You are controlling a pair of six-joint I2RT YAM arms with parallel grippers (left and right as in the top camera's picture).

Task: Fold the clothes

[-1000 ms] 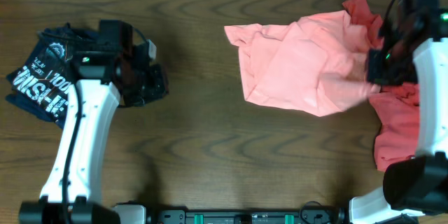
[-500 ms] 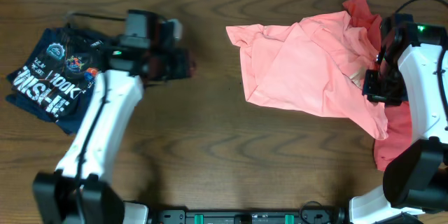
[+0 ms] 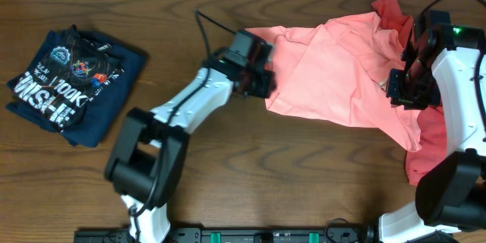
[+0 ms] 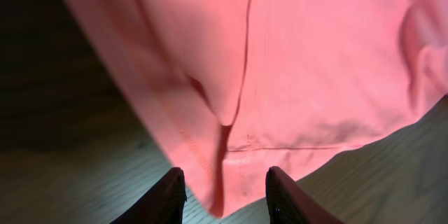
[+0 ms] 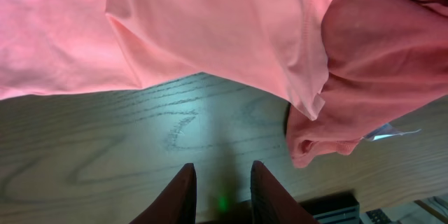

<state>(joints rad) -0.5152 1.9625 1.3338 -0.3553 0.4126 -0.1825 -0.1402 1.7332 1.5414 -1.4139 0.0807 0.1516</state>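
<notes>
A light salmon-pink T-shirt lies crumpled, spread across the right half of the table. My left gripper is at its left edge. In the left wrist view the left gripper is open, and a hemmed corner of the pink shirt lies loosely between the fingers. A darker coral-red shirt is bunched under the pink one at the far right. My right gripper hovers over that side. In the right wrist view the right gripper is open over bare wood, below the pink shirt and left of the coral-red shirt.
A folded navy T-shirt with white print lies at the far left. The dark wooden table shows between the shirts and along the front. A black base rail runs along the near edge. A cable loops above the left arm.
The left arm has swung from the navy shirt across to the pink shirt's left edge, and its jaws have opened. The right jaws have opened; the pink shirt's lower right edge now hangs lower.
</notes>
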